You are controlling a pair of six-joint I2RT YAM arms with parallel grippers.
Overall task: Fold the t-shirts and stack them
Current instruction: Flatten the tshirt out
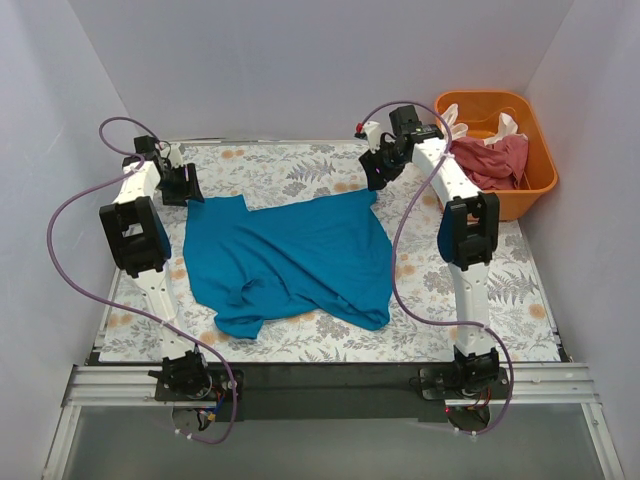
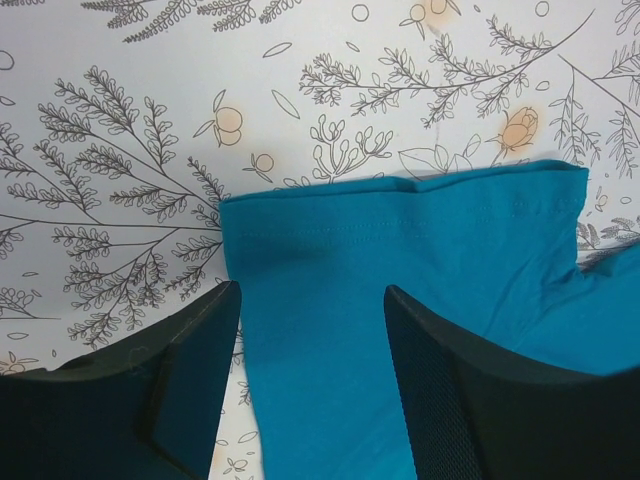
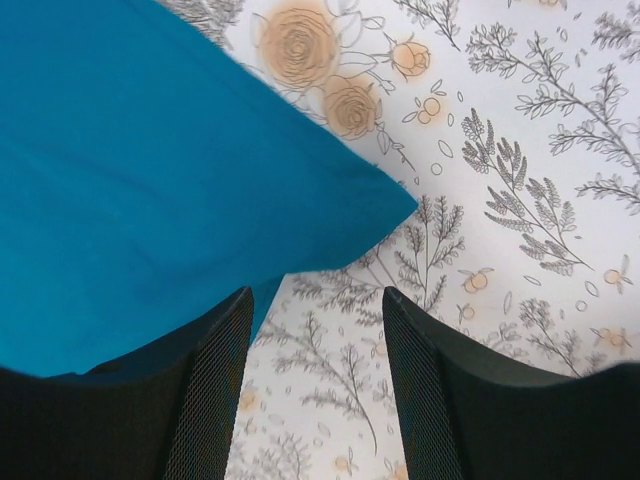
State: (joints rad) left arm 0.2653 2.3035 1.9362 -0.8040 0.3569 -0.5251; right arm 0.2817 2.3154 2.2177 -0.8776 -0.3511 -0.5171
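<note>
Orange plastic tub (image 1: 524, 204) at far right corner of floral-print table cover (image 1: 300, 165)

One teal t-shirt (image 1: 300, 255); one pink-red t-shirt (image 1: 492, 160); one cream-white t-shirt (image 1: 507, 125); one orange tub (image 1: 480, 97); two arms (image 1: 135, 235) (image 1: 468, 230)

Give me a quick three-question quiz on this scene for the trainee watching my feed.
1. True or false: the left end effector and the right end effector are both shut on the teal t-shirt.
2. Where is the pink-red t-shirt? A) in the orange tub B) on the teal t-shirt C) in the left end effector
3. Fill in: the right end effector hangs at a ____ of the teal t-shirt.
Key: 1 false, both are open; 2 A; 3 corner.
</note>
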